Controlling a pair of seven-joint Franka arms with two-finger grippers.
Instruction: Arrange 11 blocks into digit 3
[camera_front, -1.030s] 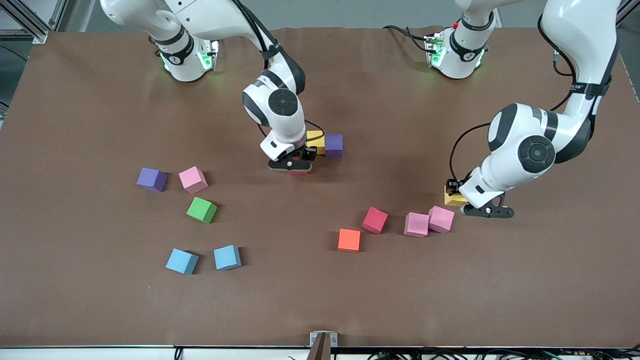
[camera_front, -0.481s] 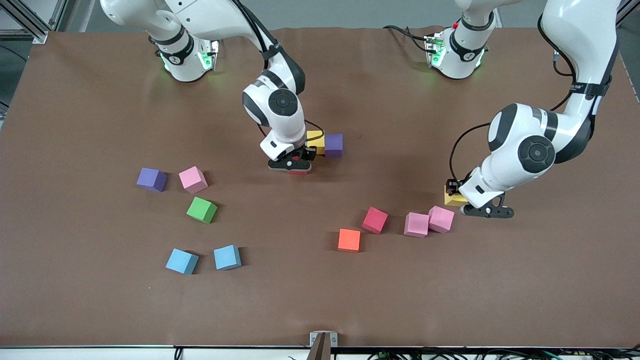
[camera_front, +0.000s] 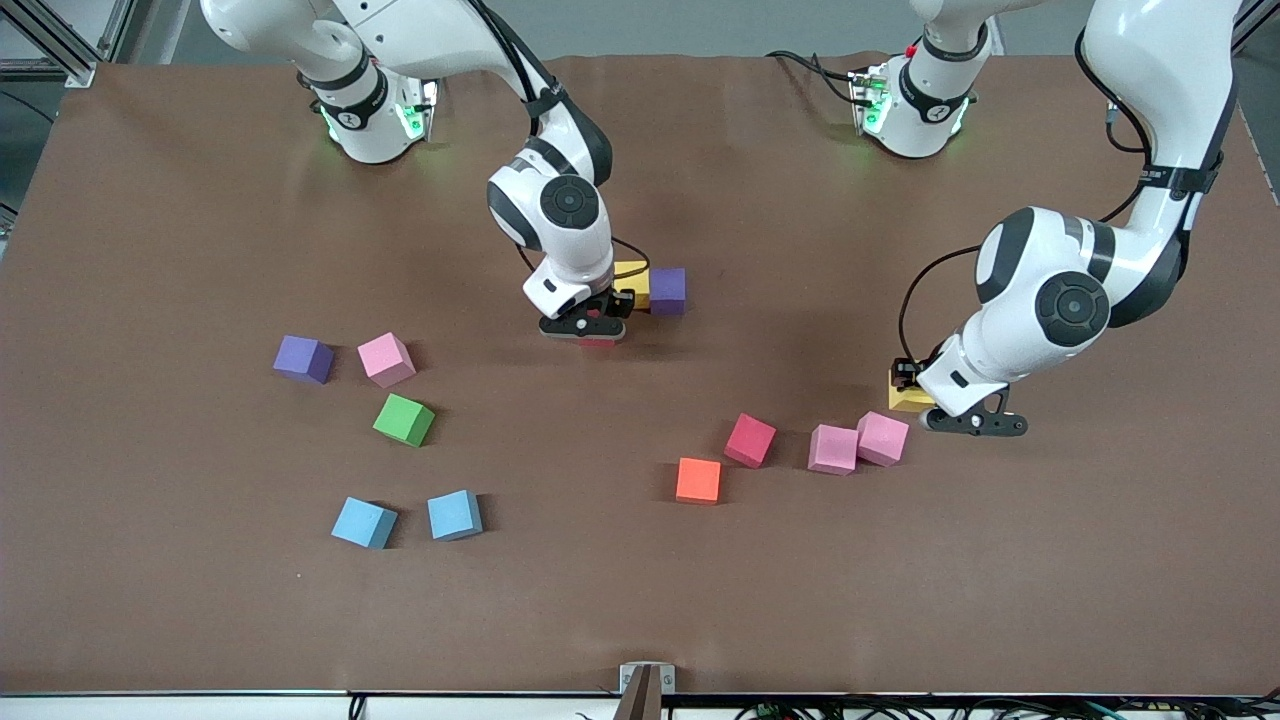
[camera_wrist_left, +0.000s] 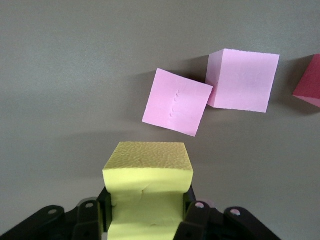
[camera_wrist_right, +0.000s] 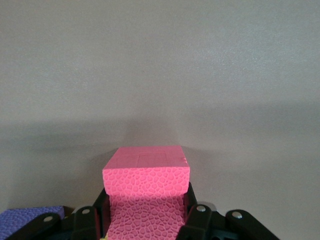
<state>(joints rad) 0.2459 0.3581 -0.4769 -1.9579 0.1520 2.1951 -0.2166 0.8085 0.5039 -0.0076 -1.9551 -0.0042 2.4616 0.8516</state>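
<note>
Two grips you are holding: right gripper (camera_front: 590, 335) pinching a red block (camera_wrist_right: 146, 192) beside the yellow-purple pair (camera_front: 652, 287), left gripper (camera_front: 935, 408) squeezing a yellow block (camera_wrist_left: 147, 192) near pink blocks (camera_front: 858, 444), so a skewed release risks nudging neighbours.

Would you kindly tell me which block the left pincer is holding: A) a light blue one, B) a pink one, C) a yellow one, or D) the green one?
C: the left pincer is shut on a yellow block, beside two loose pink blocks.
</note>
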